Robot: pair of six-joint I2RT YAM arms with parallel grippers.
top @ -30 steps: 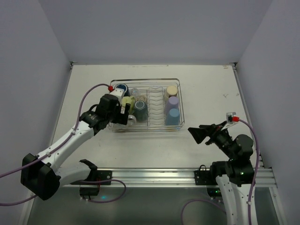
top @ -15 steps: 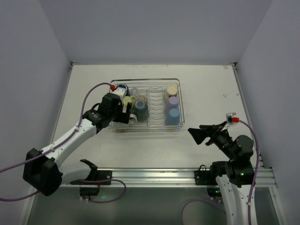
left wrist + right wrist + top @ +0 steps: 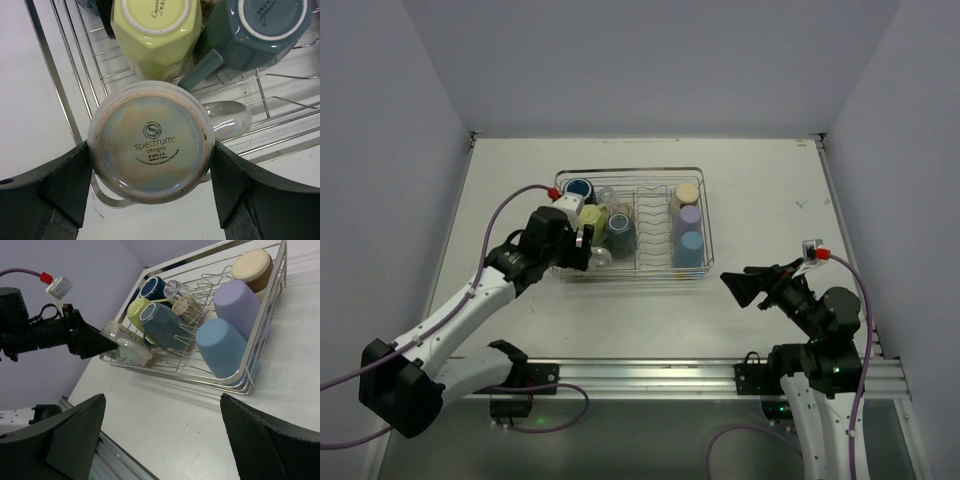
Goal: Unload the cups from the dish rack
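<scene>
The dish rack (image 3: 630, 171) is a silver wire basket at mid-table. It holds dark blue (image 3: 579, 189), clear glass (image 3: 607, 195), yellow-green (image 3: 592, 216), teal (image 3: 619, 232), cream (image 3: 687, 193), lavender (image 3: 688, 218) and light blue (image 3: 688, 248) cups. My left gripper (image 3: 584, 247) is shut on a pearly metallic mug (image 3: 150, 142) at the rack's near-left corner (image 3: 60, 85). The mug's base faces the wrist camera, with the yellow-green cup (image 3: 157, 35) and teal cup (image 3: 260, 30) just behind it. My right gripper (image 3: 740, 288) is open and empty, right of the rack.
The right wrist view shows the rack's near rim (image 3: 200, 374), the held mug (image 3: 127, 347) and a tan woven cup (image 3: 186, 305). Walls close in the table on the left, back and right. A metal rail (image 3: 650, 375) runs along the near edge.
My left arm has shifted slightly toward the near left, with the mug still between its fingers at the rack's corner. The right arm has not moved.
</scene>
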